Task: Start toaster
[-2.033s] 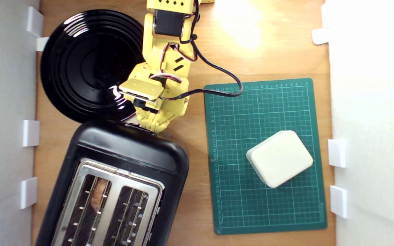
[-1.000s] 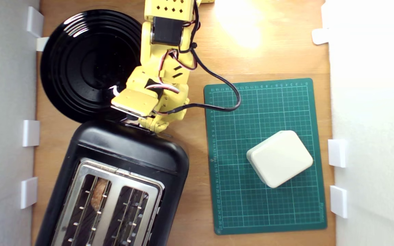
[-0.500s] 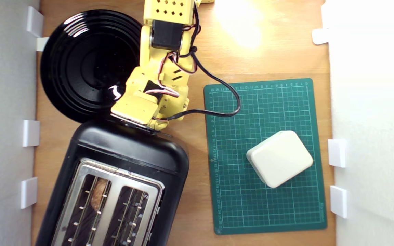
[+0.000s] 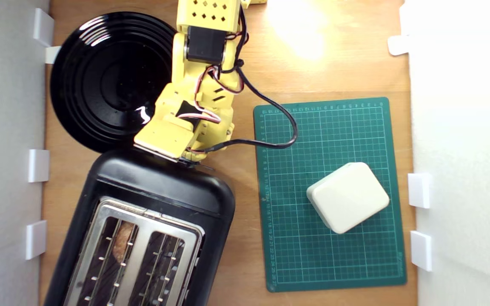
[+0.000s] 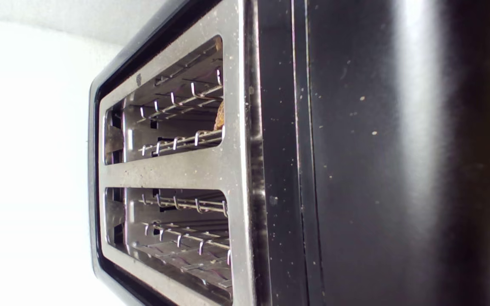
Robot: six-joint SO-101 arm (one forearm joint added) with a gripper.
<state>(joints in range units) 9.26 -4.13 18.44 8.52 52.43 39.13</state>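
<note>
Exterior view: yellow arm's gripper [image 4: 181,158] has sunk behind the glossy black two-slot toaster [image 4: 151,199], jaws hidden, likely pressing its lever

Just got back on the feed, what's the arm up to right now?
The yellow arm is reaching down at the end of the black toaster nearest the black plate. Its claw is hidden under the wrist, so I can't tell if it's open or on the lever. A browned piece of bread sits in one slot. The white box rests untouched on the green mat.
</note>
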